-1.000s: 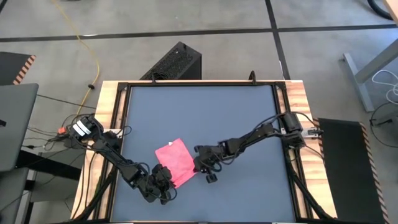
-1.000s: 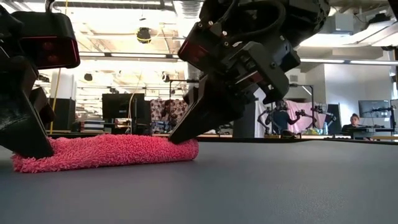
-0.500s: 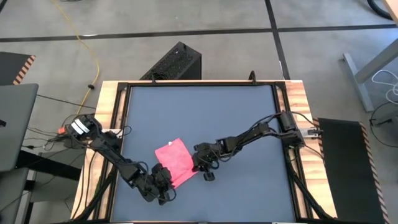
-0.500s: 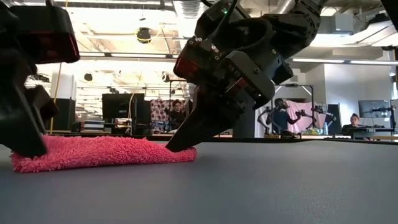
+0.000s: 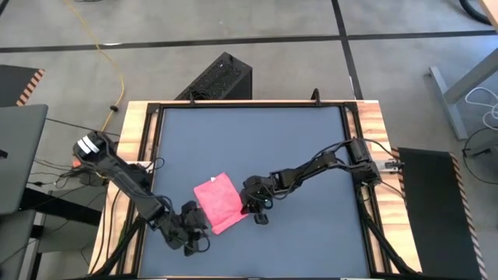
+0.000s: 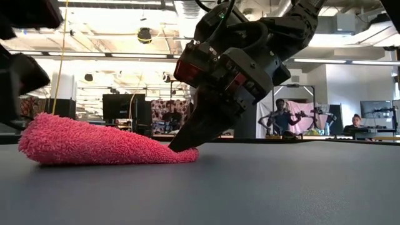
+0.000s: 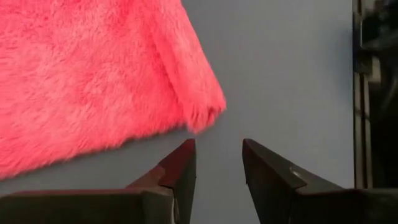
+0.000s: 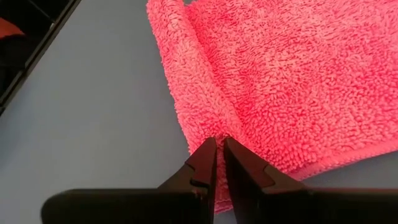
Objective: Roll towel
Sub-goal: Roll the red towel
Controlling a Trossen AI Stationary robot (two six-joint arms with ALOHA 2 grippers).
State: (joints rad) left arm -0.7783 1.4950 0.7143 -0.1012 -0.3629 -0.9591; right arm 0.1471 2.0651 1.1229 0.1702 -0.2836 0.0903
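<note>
The pink-red towel [image 5: 218, 199] lies folded on the dark mat, left of the table's middle and toward the near edge. In the low view its left end [image 6: 44, 132] bulges up higher than its right end. My right gripper [image 5: 247, 206] is at the towel's right end, shut on it. My left gripper [image 7: 217, 154] stands open just off the towel's near-left corner [image 7: 205, 115], with bare mat between its fingers. My right gripper pinches a raised fold of the towel [image 8: 214, 132] between its two fingertips, at the towel's right end. The fingers [image 6: 187, 139] slant down from above and from the table's right. The towel stays lying on the mat, slack.
Black rails and wooden rims [image 5: 137, 155] frame the mat. A black box [image 5: 222, 76] stands beyond the far edge and a grey laptop [image 5: 15, 155] off the left side. Bare mat [image 5: 257, 140] stretches toward the far edge.
My left gripper has opened, let go of the towel's left end and drawn back toward the table's left edge. That freed end has sprung up into a higher bulge. The right end has stayed pinned under my right gripper.
</note>
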